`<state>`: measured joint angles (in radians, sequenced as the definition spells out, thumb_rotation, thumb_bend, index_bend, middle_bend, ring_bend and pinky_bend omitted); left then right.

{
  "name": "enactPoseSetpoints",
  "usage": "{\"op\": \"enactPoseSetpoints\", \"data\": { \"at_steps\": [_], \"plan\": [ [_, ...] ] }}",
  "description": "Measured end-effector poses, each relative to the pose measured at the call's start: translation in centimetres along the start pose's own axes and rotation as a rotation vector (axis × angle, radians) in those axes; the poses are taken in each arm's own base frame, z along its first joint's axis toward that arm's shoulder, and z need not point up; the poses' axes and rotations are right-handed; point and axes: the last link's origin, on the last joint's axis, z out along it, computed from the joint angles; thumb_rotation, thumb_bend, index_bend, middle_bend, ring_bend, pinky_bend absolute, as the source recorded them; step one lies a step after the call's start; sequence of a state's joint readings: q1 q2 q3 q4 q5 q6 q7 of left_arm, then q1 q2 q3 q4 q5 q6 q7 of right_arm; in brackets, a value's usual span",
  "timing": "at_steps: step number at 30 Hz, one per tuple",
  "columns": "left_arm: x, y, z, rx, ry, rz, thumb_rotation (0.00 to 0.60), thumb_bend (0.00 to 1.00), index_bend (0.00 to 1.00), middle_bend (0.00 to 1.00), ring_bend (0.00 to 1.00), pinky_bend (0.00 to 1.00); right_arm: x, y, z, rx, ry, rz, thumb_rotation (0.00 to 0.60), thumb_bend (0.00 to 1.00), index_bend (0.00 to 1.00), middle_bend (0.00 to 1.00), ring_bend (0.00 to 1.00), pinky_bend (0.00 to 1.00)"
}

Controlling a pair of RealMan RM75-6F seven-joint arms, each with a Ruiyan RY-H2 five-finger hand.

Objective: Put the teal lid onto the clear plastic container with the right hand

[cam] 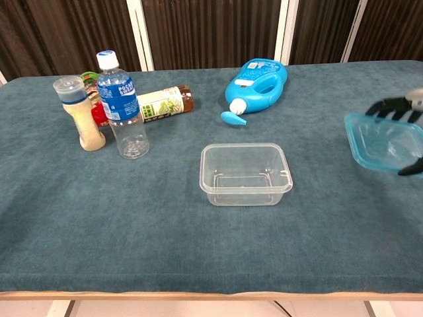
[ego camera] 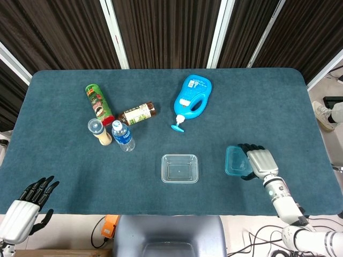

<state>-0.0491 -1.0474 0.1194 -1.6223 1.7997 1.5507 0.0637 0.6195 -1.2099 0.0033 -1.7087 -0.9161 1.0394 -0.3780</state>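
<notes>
Teal lid (ego camera: 236, 161) looked light, thin, flexy; my right hand (ego camera: 258, 162) held two opposite edges, lifted, clear container (ego camera: 180, 168) well apart; left hand (ego camera: 27, 203) spread, empty.

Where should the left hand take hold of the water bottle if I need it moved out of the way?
Grip the water bottle around its clear body below the blue label, coming from the front, the robot's own side. It stands upright, and the shaker sits close on its left with the lying brown bottle behind, so the front and right sides look freest. The left hand is open at the table's near edge.
</notes>
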Motion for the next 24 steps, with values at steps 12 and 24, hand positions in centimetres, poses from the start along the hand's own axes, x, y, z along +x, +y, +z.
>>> {"op": "enactPoseSetpoints", "data": {
  "at_steps": [12, 24],
  "plan": [
    [0.2, 0.0, -0.2, -0.003, 0.006, -0.008, 0.600, 0.43, 0.00, 0.00, 0.00, 0.16, 3.4, -7.9, -2.1, 0.243, 0.014, 0.222, 0.600, 0.27, 0.78, 0.47, 0.42, 0.59],
    [0.5, -0.1, -0.4, -0.009, 0.016, -0.016, 0.600, 0.43, 0.00, 0.00, 0.00, 0.16, 2.7, -14.8, -1.7, 0.301, -0.044, 0.161, 0.600, 0.27, 0.78, 0.47, 0.43, 0.59]
  ]
}}
